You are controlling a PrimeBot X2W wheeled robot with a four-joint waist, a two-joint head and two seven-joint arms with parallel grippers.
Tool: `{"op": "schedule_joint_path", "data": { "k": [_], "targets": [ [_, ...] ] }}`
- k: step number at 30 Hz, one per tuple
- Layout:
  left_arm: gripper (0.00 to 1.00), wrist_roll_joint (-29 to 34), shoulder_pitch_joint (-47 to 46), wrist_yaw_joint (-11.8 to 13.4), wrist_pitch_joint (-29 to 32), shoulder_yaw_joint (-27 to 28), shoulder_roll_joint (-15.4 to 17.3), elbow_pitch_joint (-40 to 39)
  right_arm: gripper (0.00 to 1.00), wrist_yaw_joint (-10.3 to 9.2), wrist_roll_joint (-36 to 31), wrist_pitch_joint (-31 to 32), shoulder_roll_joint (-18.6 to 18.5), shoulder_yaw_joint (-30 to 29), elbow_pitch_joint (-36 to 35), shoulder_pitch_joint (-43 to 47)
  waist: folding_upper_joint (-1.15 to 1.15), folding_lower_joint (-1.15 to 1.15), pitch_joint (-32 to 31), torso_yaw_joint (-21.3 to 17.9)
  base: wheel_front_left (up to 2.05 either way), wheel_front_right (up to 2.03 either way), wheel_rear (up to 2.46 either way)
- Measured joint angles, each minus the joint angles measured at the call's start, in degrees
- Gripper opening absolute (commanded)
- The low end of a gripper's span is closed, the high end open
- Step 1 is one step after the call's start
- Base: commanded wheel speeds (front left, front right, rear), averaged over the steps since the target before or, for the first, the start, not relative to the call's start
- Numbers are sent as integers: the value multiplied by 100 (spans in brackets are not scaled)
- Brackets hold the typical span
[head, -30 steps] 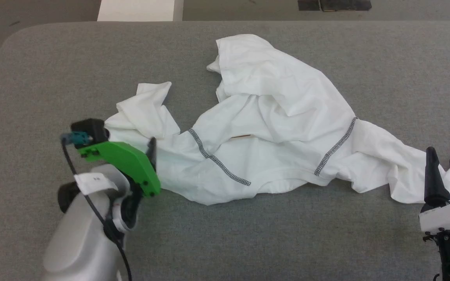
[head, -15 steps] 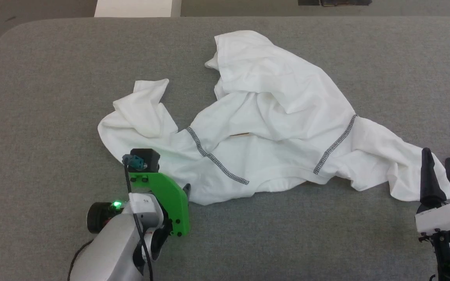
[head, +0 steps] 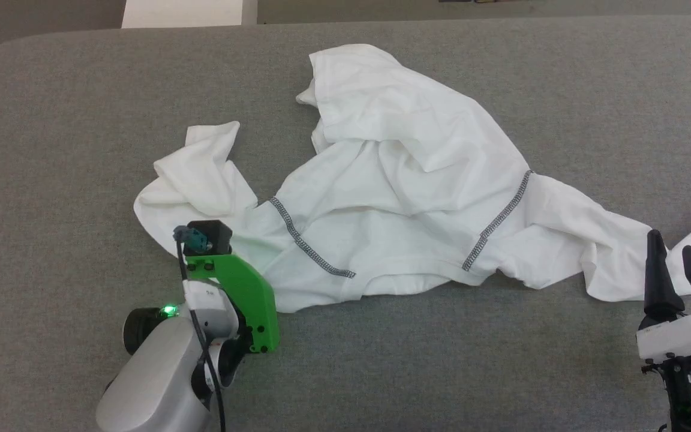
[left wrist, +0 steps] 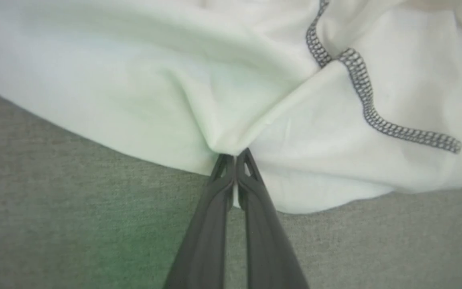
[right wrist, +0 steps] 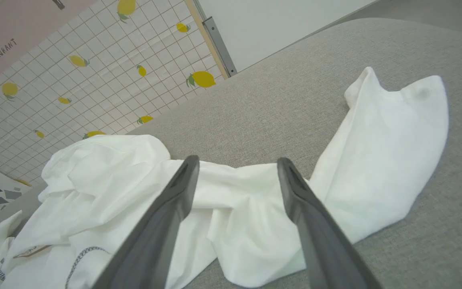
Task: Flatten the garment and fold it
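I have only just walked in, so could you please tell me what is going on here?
The robot is working on a crumpled white long-sleeved shirt lying unfolded on a grey fabric-covered table. Its left gripper is pinched shut on the shirt's near edge. Its right gripper is open by a sleeve, holding nothing.

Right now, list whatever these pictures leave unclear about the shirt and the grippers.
- Head view: fingertips of the left gripper, hidden behind its green bracket.
- Head view: one sleeve end of the garment, cut off by the right edge.
- Left wrist view: how many layers are pinched, buried in the fold.
- Right wrist view: the tan tag, too small to read.
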Motion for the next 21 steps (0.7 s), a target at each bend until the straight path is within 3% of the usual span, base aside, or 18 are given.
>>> {"op": "schedule_joint_path", "data": {
  "k": [3, 6, 11, 15, 21],
  "targets": [
    [0, -212, 157, -14, -274, 223, -49, -149, 100, 0, -179, 13, -1, 42, -63, 1, 0, 0, 1, 28, 0, 0, 0],
    [0, -401, 368, -10, -567, 448, -110, -430, 100, 0, -769, 305, -5, 276, -264, 13, 0, 0, -13, 54, 0, 0, 0],
    [0, -476, 749, 93, -780, 599, -123, -1004, 100, 0, -1658, 1818, 7, 782, -549, 191, 0, 0, -20, 117, 0, 0, 0],
    [0, -483, 926, 194, -833, 632, -115, -1335, 100, 0, -2000, 2951, 4, 800, -738, 205, 0, 0, 17, 156, 0, 0, 0],
    [0, -482, 992, 244, -838, 617, -111, -1545, 100, 0, -2290, 3671, 2, 967, -772, -42, 0, 0, 120, 192, 0, 0, 0]
  ]
}}
